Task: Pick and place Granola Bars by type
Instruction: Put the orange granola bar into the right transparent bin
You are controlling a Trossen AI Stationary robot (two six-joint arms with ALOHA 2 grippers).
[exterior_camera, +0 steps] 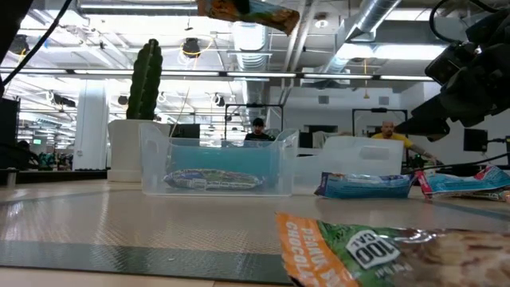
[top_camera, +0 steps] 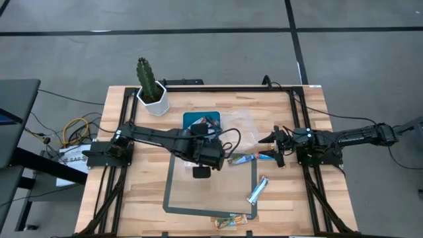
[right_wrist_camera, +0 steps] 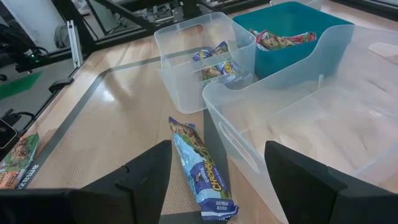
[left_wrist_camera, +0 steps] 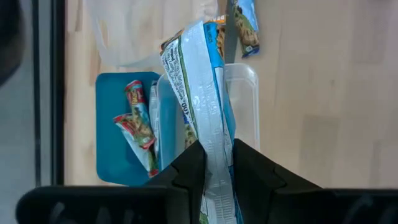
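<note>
My left gripper (left_wrist_camera: 215,154) hangs over the tubs in the middle of the table (top_camera: 201,153), shut on a silver-light blue bar (left_wrist_camera: 199,81). Beneath it are a clear tub (left_wrist_camera: 245,99) and the teal tray (left_wrist_camera: 112,143), which holds red multicolour bars (left_wrist_camera: 138,127). My right gripper (right_wrist_camera: 217,152) is open and low at the table's right (top_camera: 271,141). It faces a blue bar (right_wrist_camera: 202,168) lying flat on the mat without touching it. Beyond that, a small clear tub (right_wrist_camera: 186,37) holds blue bars (right_wrist_camera: 217,65). My left gripper pinches the silver-light blue bar between its two fingers (left_wrist_camera: 186,168), gripping a stretch toward one end (left_wrist_camera: 214,140). The longer part sticks out past the fingertips. The bar is lifted clear above the clear tub; the low view shows it high over the table (exterior_camera: 249,13).
A large clear tub (right_wrist_camera: 298,124) stands right beside my right gripper. Loose on the mat are two blue bars (top_camera: 241,158) (top_camera: 268,157), a silver-light blue one (top_camera: 258,190) and a multicolour one at the near edge (top_camera: 231,221). A potted cactus (top_camera: 151,86) stands far left.
</note>
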